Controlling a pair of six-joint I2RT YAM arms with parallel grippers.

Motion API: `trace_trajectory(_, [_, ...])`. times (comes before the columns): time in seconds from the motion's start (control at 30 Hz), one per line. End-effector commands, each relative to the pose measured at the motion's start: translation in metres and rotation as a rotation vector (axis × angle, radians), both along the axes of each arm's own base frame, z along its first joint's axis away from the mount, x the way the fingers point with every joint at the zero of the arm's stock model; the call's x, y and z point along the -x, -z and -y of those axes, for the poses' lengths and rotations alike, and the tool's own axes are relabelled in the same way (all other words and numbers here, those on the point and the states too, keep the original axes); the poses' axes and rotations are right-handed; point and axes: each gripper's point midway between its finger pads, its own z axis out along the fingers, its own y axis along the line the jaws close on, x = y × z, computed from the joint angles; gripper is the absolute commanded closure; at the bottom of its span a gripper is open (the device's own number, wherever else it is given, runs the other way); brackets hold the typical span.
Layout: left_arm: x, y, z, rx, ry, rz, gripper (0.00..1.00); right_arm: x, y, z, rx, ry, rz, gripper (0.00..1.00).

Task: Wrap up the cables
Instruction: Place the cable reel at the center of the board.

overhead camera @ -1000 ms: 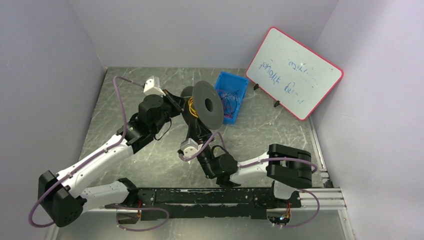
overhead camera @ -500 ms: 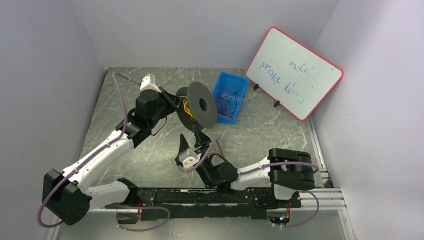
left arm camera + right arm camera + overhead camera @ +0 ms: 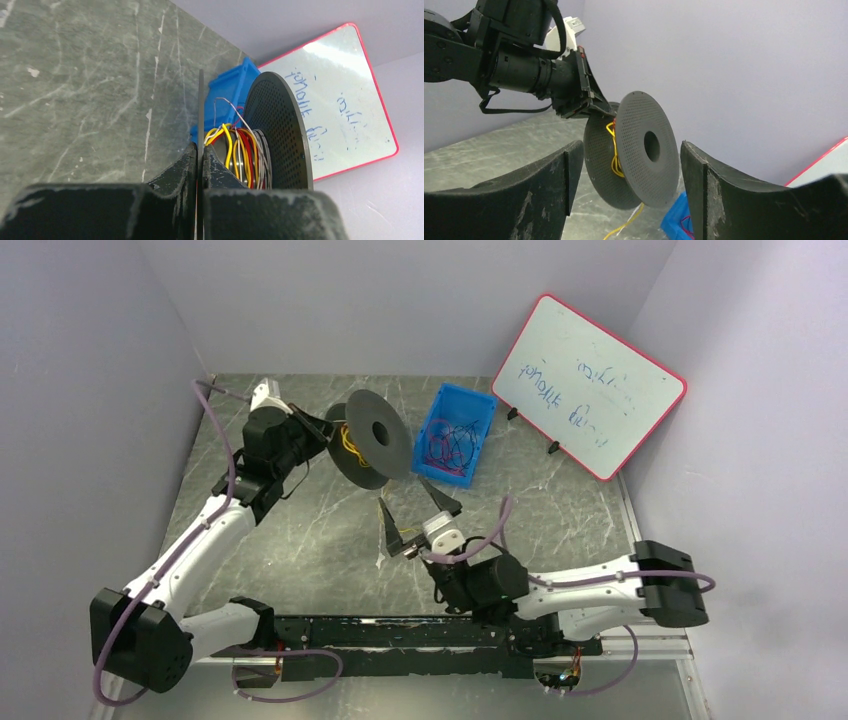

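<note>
One whiteboard [image 3: 590,385], blue writing illegible, left tool [image 3: 199,156] gripping spool [image 3: 644,150]

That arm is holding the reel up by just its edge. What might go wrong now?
The left gripper pinches only one thin flange of the spool, so it might twist or slip. A yellow wire dangles loose and the right gripper is open, so the wound cables may unravel.

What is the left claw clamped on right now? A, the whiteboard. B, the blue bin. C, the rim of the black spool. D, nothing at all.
C: the left claw is shut on the thin near disc of the spool, whose core carries coloured wires.
</note>
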Motion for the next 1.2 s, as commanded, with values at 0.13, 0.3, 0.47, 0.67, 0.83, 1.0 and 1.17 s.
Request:
trace_trajectory(0.13, [-0.011, -0.058, -0.032, 0.118, 0.018, 0.155, 0.93, -0.004, 0.028, 0.022, 0.097, -0.014, -0.239, 0.24])
trace_trajectory(0.3, [-0.016, -0.062, -0.045, 0.155, 0.062, 0.161, 0.93, -0.015, 0.048, 0.052, 0.090, 0.035, -0.379, 0.24])
trace_trajectory(0.47, [-0.022, -0.051, -0.045, 0.194, 0.158, 0.141, 0.93, -0.020, 0.073, 0.076, 0.068, 0.046, -0.501, 0.24])
trace_trajectory(0.67, [-0.031, -0.024, -0.026, 0.250, 0.321, 0.128, 0.93, -0.022, 0.104, 0.090, 0.073, 0.030, -0.656, 0.23])
trace_trajectory(0.83, [-0.037, 0.002, -0.010, 0.279, 0.455, 0.095, 0.93, -0.020, 0.122, 0.094, 0.065, 0.032, -0.710, 0.23])
trace_trajectory(1.0, [-0.046, 0.027, -0.010, 0.248, 0.459, 0.078, 0.93, -0.018, 0.134, 0.093, 0.054, 0.014, -0.723, 0.22])
trace_trajectory(1.17, [-0.051, 0.056, -0.012, 0.240, 0.444, 0.034, 0.93, -0.019, 0.142, 0.091, 0.082, 0.008, -0.717, 0.21])
